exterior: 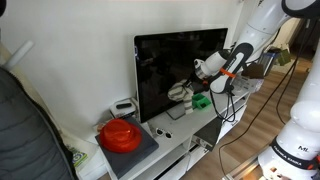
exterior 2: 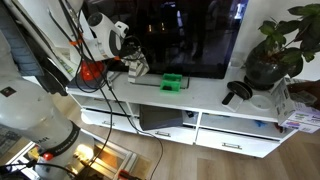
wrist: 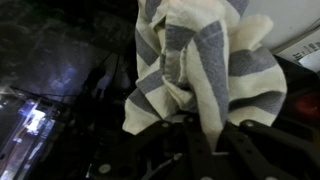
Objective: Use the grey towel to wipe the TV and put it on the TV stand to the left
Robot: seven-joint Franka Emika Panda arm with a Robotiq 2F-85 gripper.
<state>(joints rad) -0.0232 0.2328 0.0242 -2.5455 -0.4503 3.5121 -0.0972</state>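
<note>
My gripper (wrist: 198, 135) is shut on the grey and cream striped towel (wrist: 195, 60), which hangs bunched from the jaws. In both exterior views the gripper (exterior: 196, 90) (exterior 2: 129, 51) holds the towel (exterior: 181, 92) (exterior 2: 136, 66) against the lower part of the black TV screen (exterior: 165, 65) (exterior 2: 190, 30). The white TV stand (exterior: 185, 130) (exterior 2: 200, 95) runs under the TV.
A green bin (exterior: 201, 101) (exterior 2: 172, 82) lies on the stand in front of the TV. A red hat (exterior: 120, 134) sits on a dark mat at one end. A potted plant (exterior 2: 272, 50) and a black object (exterior 2: 237, 92) stand at the other end. Cables hang from the arm.
</note>
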